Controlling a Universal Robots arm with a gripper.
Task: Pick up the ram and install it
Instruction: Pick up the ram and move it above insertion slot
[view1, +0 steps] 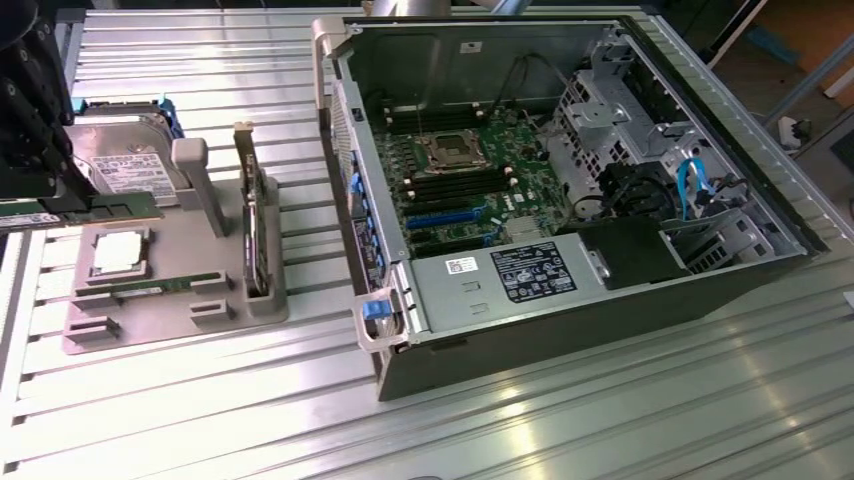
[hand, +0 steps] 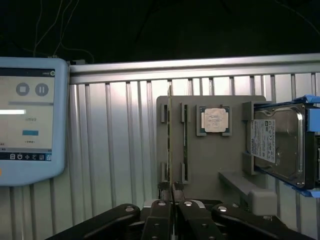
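My gripper hangs at the exterior view's far left, over the grey parts tray. It is shut on a ram, a thin green stick that juts out from the fingers above the tray. In the wrist view this ram runs edge-on, straight out from the shut gripper, and reaches past the tray's far edge. A second ram lies in its tray slot. The open computer case lies to the exterior view's right, with the motherboard's ram slots exposed.
The tray also carries a silver CPU chip, a hard drive and an upright dark expansion card. A tablet lies on the ribbed metal table. The case holds a power supply and drive cages.
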